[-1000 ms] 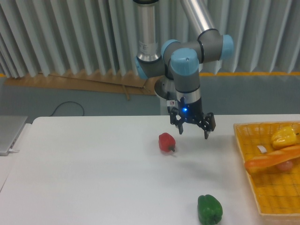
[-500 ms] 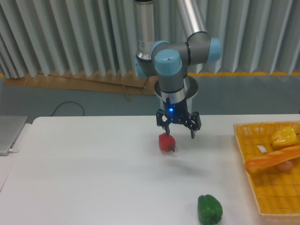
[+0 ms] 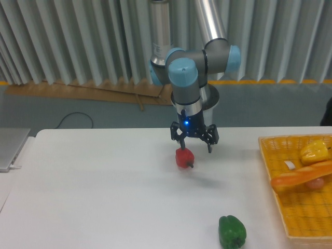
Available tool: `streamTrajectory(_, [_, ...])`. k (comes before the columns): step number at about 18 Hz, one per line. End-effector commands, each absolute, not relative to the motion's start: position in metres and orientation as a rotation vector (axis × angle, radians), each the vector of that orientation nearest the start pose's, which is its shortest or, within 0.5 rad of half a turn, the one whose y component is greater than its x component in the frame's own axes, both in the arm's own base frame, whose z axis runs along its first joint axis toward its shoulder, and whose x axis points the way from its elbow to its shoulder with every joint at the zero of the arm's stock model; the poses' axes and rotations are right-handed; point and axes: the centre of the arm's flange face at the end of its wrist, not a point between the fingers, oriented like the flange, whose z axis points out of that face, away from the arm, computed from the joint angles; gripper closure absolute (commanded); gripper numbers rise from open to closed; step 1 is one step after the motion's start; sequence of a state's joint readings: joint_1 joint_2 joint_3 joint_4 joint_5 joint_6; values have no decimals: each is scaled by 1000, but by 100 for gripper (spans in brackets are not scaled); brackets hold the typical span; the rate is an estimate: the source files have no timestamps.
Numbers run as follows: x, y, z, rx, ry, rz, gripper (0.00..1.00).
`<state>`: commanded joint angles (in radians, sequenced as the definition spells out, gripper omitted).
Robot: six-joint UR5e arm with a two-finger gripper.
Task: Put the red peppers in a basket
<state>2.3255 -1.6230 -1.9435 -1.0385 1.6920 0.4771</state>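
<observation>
green pepper [image 3: 232, 232] on white table [image 3: 93, 197], laptop [image 3: 11, 148] at left edge

The arm [image 3: 199, 57] is built from silver-grey metal tubes joined by dark grey housings, each capped in light blue. The gripper [image 3: 194, 139] is black, with two slim fingers, and a small blue light is lit on its body.

Bright even overhead light, soft faint shadows on the table [image 3: 93, 187], slightly soft focus, mild grain
</observation>
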Motion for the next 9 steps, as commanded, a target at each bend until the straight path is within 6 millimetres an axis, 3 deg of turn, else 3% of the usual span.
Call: streamTrajectory(9, [-251, 443, 321, -3124, -459, 284, 0])
